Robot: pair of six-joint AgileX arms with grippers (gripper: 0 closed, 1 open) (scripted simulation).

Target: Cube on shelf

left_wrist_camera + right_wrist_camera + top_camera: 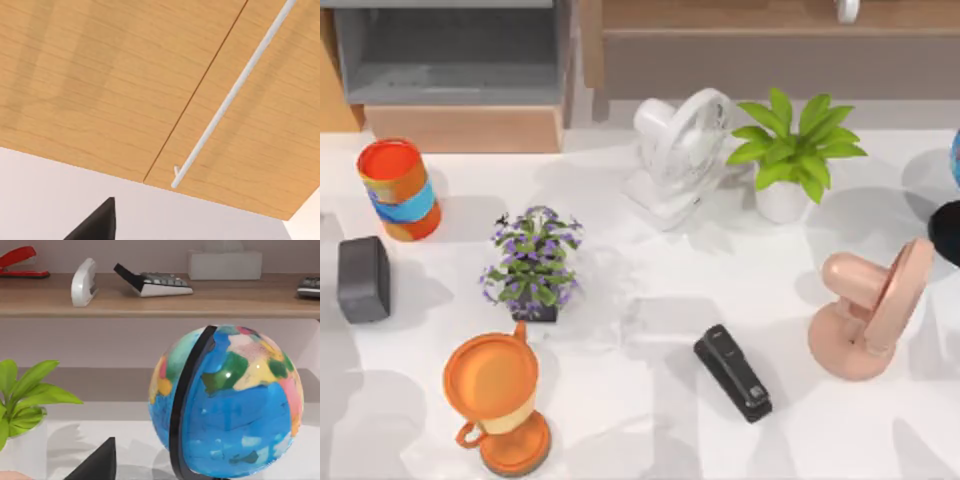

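Shelf (740, 15) at the back of the bench (650, 320), behind the white fan (678, 155); no sign of a cube.

Beside the fan stands a green plant (790, 150); a globe (225, 400) sits near it below the shelf. How either set of jaws stands, I cannot tell.

Shelf (150, 300) matt wood; globe (240, 400) glossy; pink fan (870, 310) smooth plastic.

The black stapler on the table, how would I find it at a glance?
Start at the big pink fan near the white table's right side. Just left of it, toward the near edge, lies the black stapler, flat and slanted. It is the lone long, low, dark thing among upright neighbours.
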